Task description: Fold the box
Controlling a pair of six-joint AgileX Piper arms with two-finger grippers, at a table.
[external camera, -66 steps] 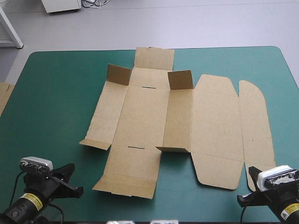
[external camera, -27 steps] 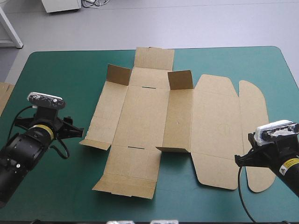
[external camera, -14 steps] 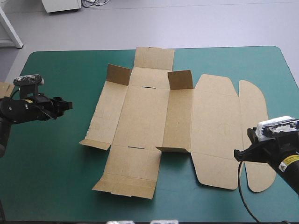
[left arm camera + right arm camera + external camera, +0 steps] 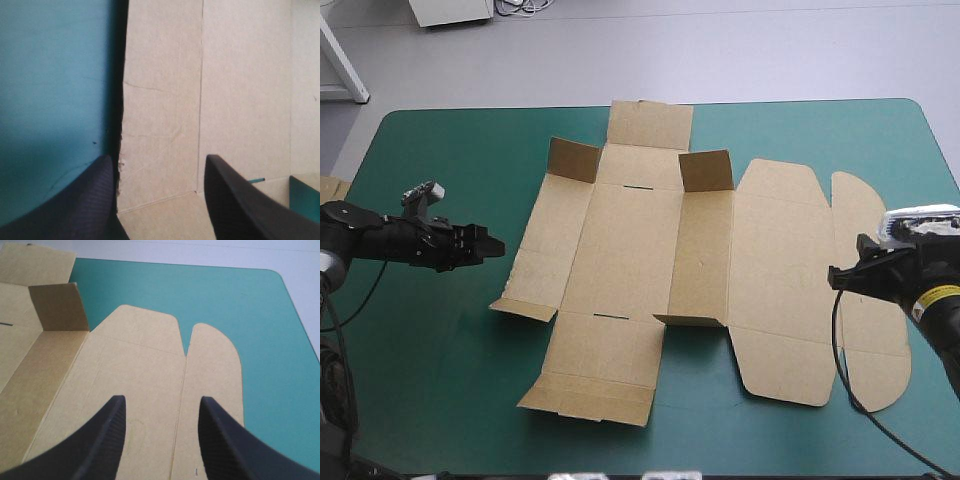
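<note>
The box (image 4: 650, 270) lies flat at centre of teal-green counter (image 4: 440, 380), two far flaps (image 4: 706, 170) upright. Wrist views: left claw (image 4: 157, 160) released astride its left edge; right claw (image 4: 162, 399) released over the lid (image 4: 130, 375). High view alone: board (image 4: 328, 190) at counter's left edge.

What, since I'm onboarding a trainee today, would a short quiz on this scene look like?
1. True or false: the left tool is open, at the left edge of the flat brown cardboard box sheet.
2. The right tool hangs over: A) the sheet's rounded right-hand panels; B) its far flap; C) its near flap.
3. Is either tool gripping the sheet?
Key: 1 true; 2 A; 3 no.
</note>
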